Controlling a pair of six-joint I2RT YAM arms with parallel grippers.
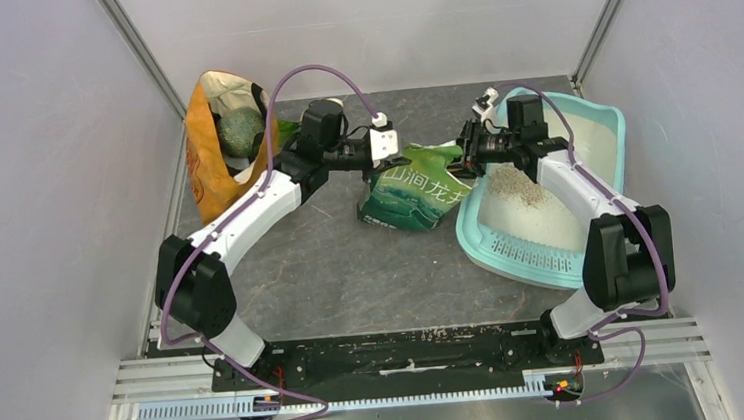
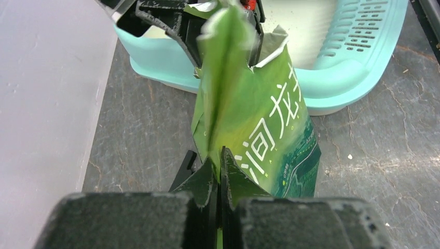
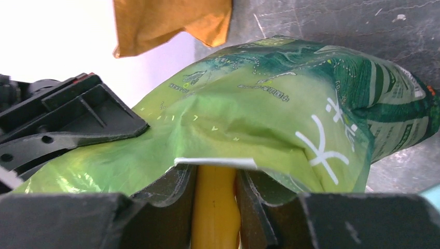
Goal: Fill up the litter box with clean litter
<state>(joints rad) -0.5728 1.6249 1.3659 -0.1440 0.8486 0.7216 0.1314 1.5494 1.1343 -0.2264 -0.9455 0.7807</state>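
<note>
Left wrist view is showing the left gripper (image 2: 218, 162) clamping tight on a folded edge of the green printed bag (image 2: 259, 124), with the plastic pinched between its two fingers. Beyond the fingertips the bag is rising toward the litter box (image 2: 337, 85), whose turquoise rim is standing just behind it. In the right wrist view the right gripper (image 3: 215, 174) is squeezing a yellow-orange piece (image 3: 214, 207) between its fingers. The bag's cut mouth is draping over those fingertips, so I cannot tell whether the film is being pinched as well. From above, the dark table (image 1: 353, 272) is lying bare between the arm bases and the bag, giving open room on the near side. Farther in, the bag is stretching between the two grippers, its mouth meeting the box's left rim. The litter (image 1: 519, 186) is sitting as a speckled heap on the whitish floor inside the box, just beside the right gripper and well apart from the left one. The box is lying at an angle on the right half of the table with its grille end nearer. Its far corner is crowding the right wall (image 1: 714, 143), though I cannot tell whether they are touching. The orange cloth bag (image 1: 211, 152) is standing at the far left, close against the left wall.
</note>
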